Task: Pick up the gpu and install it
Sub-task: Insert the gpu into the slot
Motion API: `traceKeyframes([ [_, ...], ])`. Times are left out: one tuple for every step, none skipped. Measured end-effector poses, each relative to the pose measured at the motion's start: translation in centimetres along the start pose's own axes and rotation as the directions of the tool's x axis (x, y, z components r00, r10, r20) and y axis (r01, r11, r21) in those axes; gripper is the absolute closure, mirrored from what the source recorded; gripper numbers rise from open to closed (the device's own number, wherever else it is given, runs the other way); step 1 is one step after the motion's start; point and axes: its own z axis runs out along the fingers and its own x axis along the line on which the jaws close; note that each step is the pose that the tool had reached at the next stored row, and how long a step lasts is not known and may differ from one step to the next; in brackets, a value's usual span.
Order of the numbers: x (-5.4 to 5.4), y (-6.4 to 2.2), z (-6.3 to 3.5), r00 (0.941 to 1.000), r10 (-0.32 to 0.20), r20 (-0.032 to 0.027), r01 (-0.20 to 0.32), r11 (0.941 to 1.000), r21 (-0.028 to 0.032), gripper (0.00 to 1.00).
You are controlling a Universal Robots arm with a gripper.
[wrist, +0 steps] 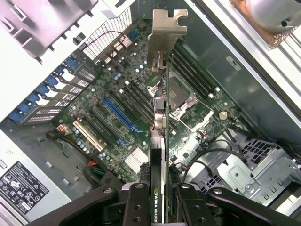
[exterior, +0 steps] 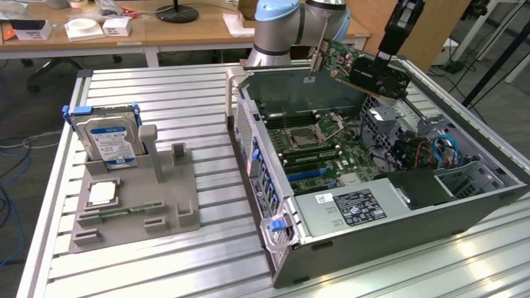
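The jaws are clamped on the gpu (wrist: 159, 141), one black finger (wrist: 136, 207) on each face of the card, gripping its fan end. The card hangs edge-down in the air above the open computer case (exterior: 463, 211), its silver bracket (wrist: 165, 35) at the end farthest from the jaws. Directly below the jaws lies the motherboard (wrist: 117, 94) with its blue slot (wrist: 120, 114). Beside the case, on the table (exterior: 166, 93), a grey holder (exterior: 136, 198) carries a hard drive (exterior: 109, 139).
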Motion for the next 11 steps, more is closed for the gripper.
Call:
traceKeyframes([
  [0.0, 0.0, 0.0, 1.0, -0.004, -0.0002, 0.004, 1.0, -0.0001, 0.74],
  [0.0, 0.0, 0.0, 1.0, -0.007, -0.0003, 0.007, 1.0, -0.0002, 0.74],
  [0.0, 0.0, 0.0, 1.0, -0.009, -0.0004, 0.009, 1.0, -0.0002, 0.74],
  [0.0, 0.0, 0.0, 1.0, -0.01, -0.0005, 0.01, 1.0, -0.0002, 0.74],
  [0.0, 0.0, 0.0, 1.0, -0.01, -0.0005, 0.01, 1.0, -0.0002, 0.74],
  [0.0, 0.0, 0.0, 1.0, -0.01, -0.0005, 0.01, 1.0, -0.0002, 0.74],
  [0.0, 0.0, 0.0, 1.0, -0.01, -0.0005, 0.01, 1.0, -0.0002, 0.74],
  [0.0, 0.0, 0.0, 1.0, -0.01, -0.0005, 0.01, 1.0, -0.0002, 0.74],
  [0.0, 0.0, 0.0, 0.9999, -0.01, -0.0005, 0.01, 0.9999, -0.0002, 0.74],
  [0.0, 0.0, 0.0, 0.9999, -0.011, -0.0005, 0.011, 0.9999, -0.0002, 0.74],
  [0.0, 0.0, 0.0, 0.9999, -0.012, -0.0006, 0.012, 0.9999, -0.0002, 0.74],
])
